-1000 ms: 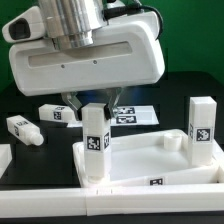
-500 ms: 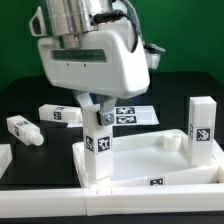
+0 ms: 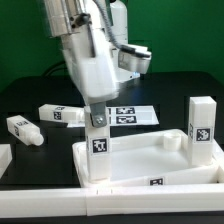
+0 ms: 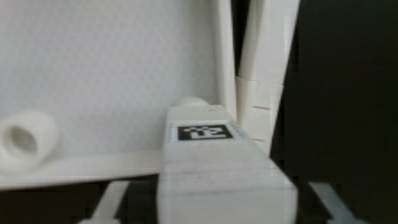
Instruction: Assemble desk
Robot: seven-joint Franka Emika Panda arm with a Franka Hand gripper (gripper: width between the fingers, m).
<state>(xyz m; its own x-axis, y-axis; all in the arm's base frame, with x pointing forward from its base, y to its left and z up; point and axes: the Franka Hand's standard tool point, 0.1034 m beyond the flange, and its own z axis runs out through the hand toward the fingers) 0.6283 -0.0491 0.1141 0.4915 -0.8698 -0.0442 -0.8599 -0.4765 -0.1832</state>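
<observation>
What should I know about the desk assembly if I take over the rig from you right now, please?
Gripper: closed on the top of the corner leg.
Panel: flat on the table, rim up.
Done: the corner leg and the second leg, at the exterior view's right, stand upright on the panel; how firmly seated is unclear.
Left: loose leg and other loose leg lie on the table at the exterior view's left; fit both.

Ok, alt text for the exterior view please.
A white robot gripper grips the top of an upright tagged leg standing in a corner of the white desk panel. A second leg stands at the exterior view's right; two loose legs lie on the black table.
</observation>
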